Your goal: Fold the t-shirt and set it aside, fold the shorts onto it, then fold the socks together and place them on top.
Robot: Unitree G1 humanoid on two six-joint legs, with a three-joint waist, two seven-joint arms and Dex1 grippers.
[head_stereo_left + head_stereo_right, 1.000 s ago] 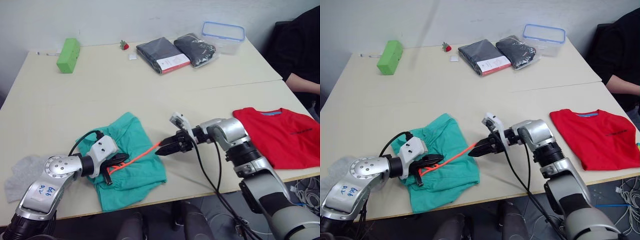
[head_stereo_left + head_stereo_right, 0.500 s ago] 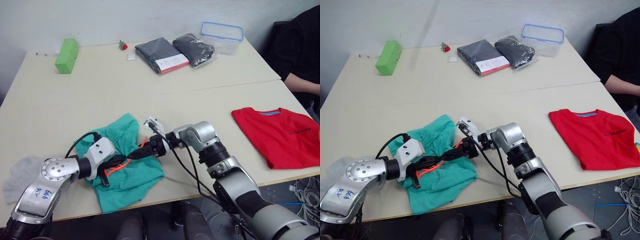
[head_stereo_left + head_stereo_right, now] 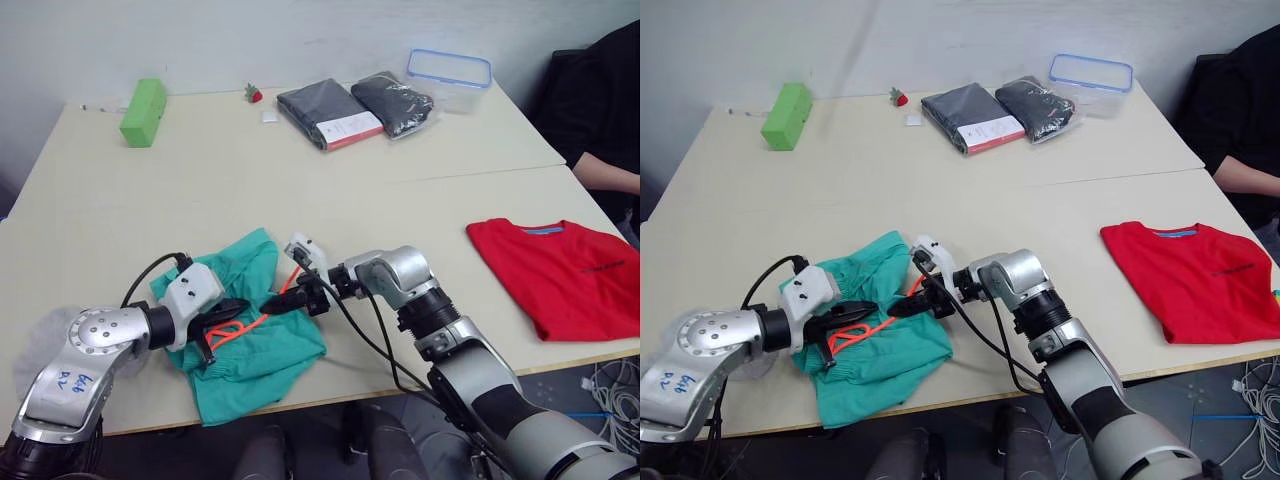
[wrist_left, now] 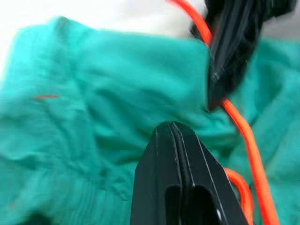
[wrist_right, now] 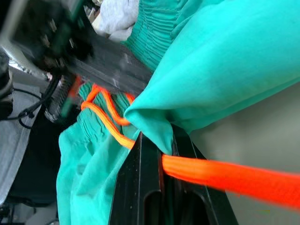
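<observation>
Both grippers meet on the shorts point(image 3: 255, 330) near the table's point(image 3: 300, 190) front edge. The right gripper point(image 5: 157, 140) pinches fabric and apparently the orange drawstring point(image 5: 220, 174); the left gripper point(image 4: 174, 127) is closed.

Teal-green shorts point(image 3: 255, 325) with orange drawstring point(image 3: 252, 322), red t-shirt point(image 3: 560, 270) with blue neckband, light grey socks point(image 3: 40, 335), beige counter point(image 3: 300, 190), green block point(image 3: 142, 98)

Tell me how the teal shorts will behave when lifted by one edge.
The shorts lie crumpled in soft folds, so they will probably droop limply. The right gripper pinches a fold, which bends easily. The loose orange drawstring may dangle or snag.
</observation>
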